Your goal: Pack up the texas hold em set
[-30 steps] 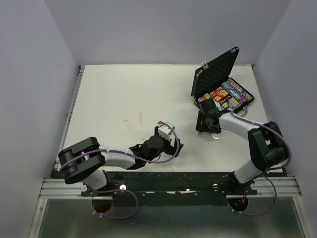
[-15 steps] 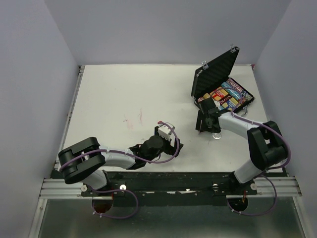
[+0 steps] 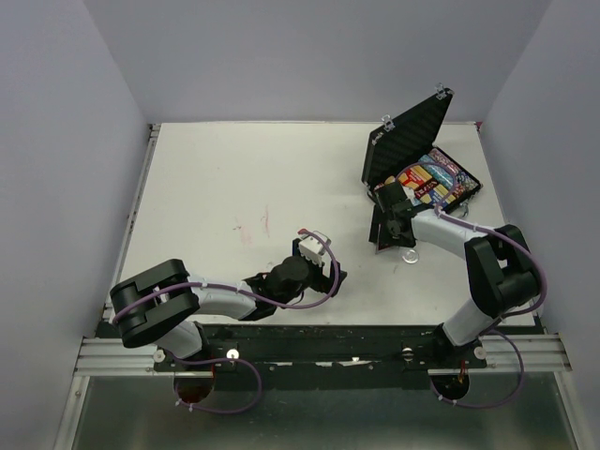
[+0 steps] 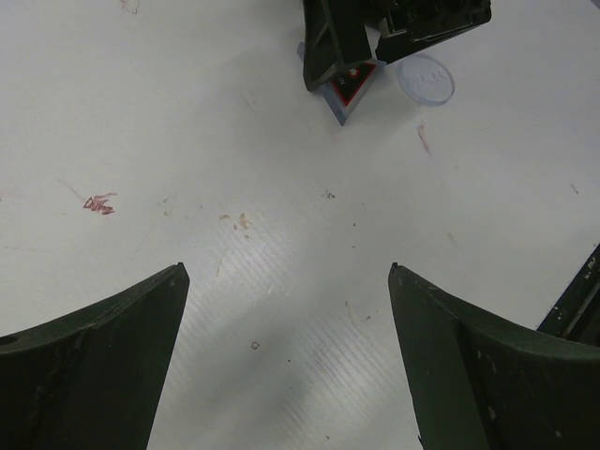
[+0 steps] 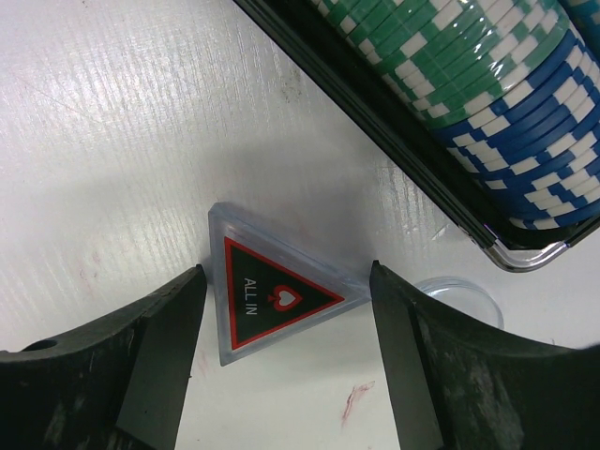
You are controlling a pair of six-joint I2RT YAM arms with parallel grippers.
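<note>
Left jaws: wide apart, empty, low over white tabletop. Red smudge ahead of left finger.

Right jaws: apart, straddling triangular "ALL IN" marker. Marker flat on tabletop, filling almost whole gap between the jaws. Contact with either finger: cannot tell.

Clear disc: on tabletop, just outside right finger, partly hidden by it.

Case: beyond the jaws, black rim close to marker, lid raised. Inside: chip rows, green then blue, on edge.
</note>
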